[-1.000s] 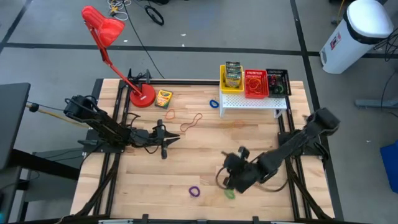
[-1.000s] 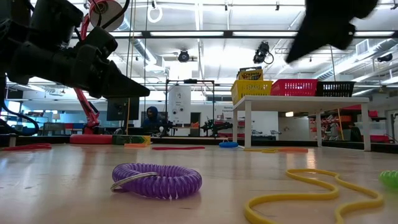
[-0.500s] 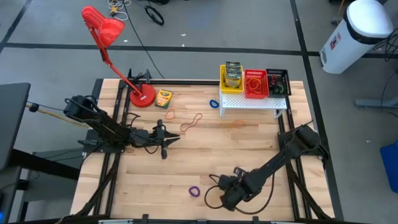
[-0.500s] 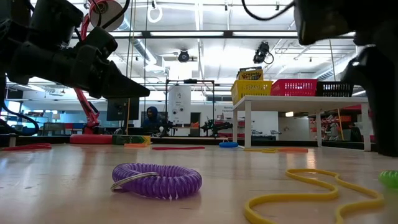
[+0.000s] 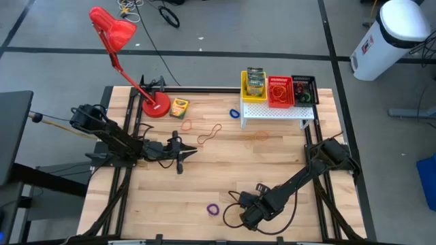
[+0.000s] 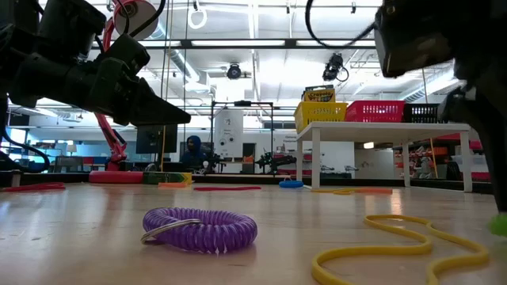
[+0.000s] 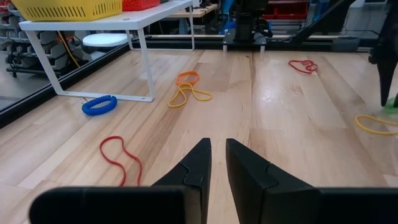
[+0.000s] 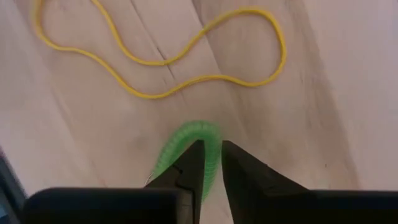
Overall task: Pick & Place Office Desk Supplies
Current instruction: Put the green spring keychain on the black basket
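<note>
the white shelf (image 5: 276,111) at the table's far right is taken as the landmark. well to its left, in front of the red desk lamp (image 5: 122,47), the left gripper (image 5: 180,153) is seen held above the bare wood of the table (image 5: 170,197); in its wrist view its fingers (image 7: 193,165) are nearly together with only a narrow gap and nothing between them.

just beside the lamp base, left of the shelf, a crayon box (image 5: 178,107) is laid flat. between that box and the shelf, an orange band (image 5: 186,125) and a red band (image 5: 210,132) are spread on the wood, and a blue coil loop (image 5: 234,113) is found touching or just beside the shelf's left leg. on the shelf, from left to right, a yellow basket (image 5: 253,87) holding more crayon boxes, a red basket (image 5: 280,91) and a black basket (image 5: 304,89) are set side by side.

well in front of the shelf, near the table's front edge, a purple coil loop (image 5: 213,209) is lying flat. just to its right the right gripper (image 5: 249,212) is lowered to the table. in its wrist view a green coil loop (image 8: 193,148) is seen at the fingertips (image 8: 191,163), which are drawn close with a slim gap straddling the loop's rim; whether the loop is actually pinched cannot be told. a yellow band (image 8: 168,56) is lying just beyond the green loop.
</note>
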You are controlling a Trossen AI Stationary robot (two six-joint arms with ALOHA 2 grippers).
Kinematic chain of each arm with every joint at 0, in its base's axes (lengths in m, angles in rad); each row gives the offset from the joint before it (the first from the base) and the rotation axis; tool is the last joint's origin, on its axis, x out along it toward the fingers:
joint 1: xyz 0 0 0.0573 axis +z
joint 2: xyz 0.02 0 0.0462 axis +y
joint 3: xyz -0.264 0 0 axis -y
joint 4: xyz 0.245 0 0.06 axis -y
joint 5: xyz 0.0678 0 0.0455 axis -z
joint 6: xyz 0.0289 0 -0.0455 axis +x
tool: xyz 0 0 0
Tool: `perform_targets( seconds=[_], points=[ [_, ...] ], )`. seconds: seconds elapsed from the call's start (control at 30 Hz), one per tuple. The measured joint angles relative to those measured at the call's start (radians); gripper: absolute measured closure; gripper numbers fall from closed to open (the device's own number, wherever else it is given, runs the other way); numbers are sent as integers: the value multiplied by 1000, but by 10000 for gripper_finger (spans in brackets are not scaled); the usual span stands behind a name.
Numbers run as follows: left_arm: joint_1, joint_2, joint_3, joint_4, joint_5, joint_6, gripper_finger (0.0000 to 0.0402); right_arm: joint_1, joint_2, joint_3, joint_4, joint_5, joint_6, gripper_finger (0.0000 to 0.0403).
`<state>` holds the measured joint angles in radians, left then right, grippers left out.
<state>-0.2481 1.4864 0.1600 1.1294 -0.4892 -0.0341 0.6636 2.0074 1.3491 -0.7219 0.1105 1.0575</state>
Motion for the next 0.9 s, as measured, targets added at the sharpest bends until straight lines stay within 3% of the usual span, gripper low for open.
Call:
perform_targets(
  seconds=[0.27, 0.43, 0.5, 0.67, 0.9],
  points=[
    [0, 0, 0, 0, 0, 0, 347, -3, 30, 5, 11, -37, -3, 314],
    [0, 0, 0, 0, 0, 0, 347, -16, 12, 0, -13, -33, -34, 364],
    [0, 0, 0, 0, 0, 0, 347, -25, -13, -3, -61, -7, -45, 387],
    [0, 0, 0, 0, 0, 0, 347, -78, -127, -2, -199, 93, -78, 386],
    [0, 0, 0, 3, 0, 0, 347, -232, -403, -2, -566, 303, -97, 393]
  ],
)
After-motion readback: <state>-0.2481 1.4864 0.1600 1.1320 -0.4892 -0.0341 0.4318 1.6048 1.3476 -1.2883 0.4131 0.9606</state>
